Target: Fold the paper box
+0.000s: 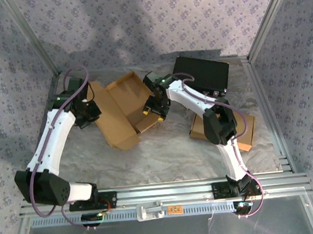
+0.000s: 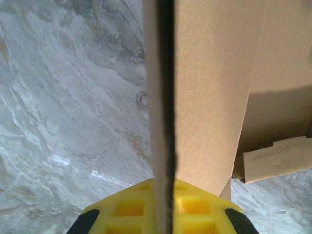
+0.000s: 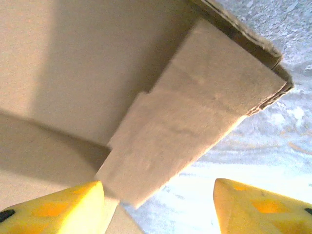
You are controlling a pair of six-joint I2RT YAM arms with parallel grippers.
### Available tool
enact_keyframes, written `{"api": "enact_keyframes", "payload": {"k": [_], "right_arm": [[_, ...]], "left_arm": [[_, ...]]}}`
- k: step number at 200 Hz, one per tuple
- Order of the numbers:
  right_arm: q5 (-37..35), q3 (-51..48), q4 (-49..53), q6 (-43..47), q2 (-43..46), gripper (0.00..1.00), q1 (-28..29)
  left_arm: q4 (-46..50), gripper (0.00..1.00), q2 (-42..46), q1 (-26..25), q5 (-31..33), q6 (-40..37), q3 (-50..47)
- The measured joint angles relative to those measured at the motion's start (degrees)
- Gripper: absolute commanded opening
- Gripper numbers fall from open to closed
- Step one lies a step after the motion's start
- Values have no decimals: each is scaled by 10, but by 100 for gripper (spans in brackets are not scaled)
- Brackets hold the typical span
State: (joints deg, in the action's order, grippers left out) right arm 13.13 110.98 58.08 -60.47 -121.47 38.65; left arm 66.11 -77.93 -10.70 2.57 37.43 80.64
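1. Top external view: the box point(image 1: 121, 111) lies half opened on the desk point(image 1: 165, 154), behind the middle and a little left, between the two arms.
2. Left hand point(image 2: 163, 207) is pressed together on a thin panel edge of the box. In the left wrist view this edge stands upright between the yellow fingers point(image 2: 122, 212).
3. Right hand point(image 3: 158, 204) is spread: its fingers stand well apart and pinch nothing.
4. Risk, as I judge it: the left hand holds only a thin edge, so a strong pull or twist may tear the cardboard or bend it away from the crease.
5. Another risk: because the right hand grips nothing, the flap point(image 3: 195, 126) in front of it may fall back, and the box may turn around the left grip if it is pushed.
6. Also, if the right hand closes from here, it may catch only a corner of the flap and crush it.
7. Position: the box is between both hands, the left hand at its left side and the right hand at its right side. In the right wrist view the flap hangs above the gap of the fingers, with its tip just beside one finger.
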Motion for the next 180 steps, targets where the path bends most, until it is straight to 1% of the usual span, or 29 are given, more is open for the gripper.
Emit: {"api": "enact_keyframes", "payload": {"k": [31, 45, 77, 107, 124, 151, 164, 180], "right_arm": [[-7, -3, 9, 45, 63, 62, 0], [-8, -14, 2, 75, 84, 59, -3], [3, -16, -19, 163, 87, 49, -27], [15, -17, -53, 243, 87, 46, -54], [29, -35, -99, 289, 95, 46, -66], [70, -108, -186, 371, 134, 46, -87], [100, -144, -238, 410, 155, 47, -102], [154, -180, -308, 450, 179, 49, -136]], "left_arm": [[37, 0, -50, -2, 23, -65, 57], [54, 0, -71, -7, 42, -96, 83], [70, 0, -106, -30, 96, -162, 128], [75, 0, -143, -58, 148, -215, 179], [72, 0, -168, -86, 184, -256, 210], [54, 0, -200, -139, 238, -332, 241], [46, 0, -218, -160, 256, -369, 252], [42, 0, -238, -174, 267, -407, 267]]}}
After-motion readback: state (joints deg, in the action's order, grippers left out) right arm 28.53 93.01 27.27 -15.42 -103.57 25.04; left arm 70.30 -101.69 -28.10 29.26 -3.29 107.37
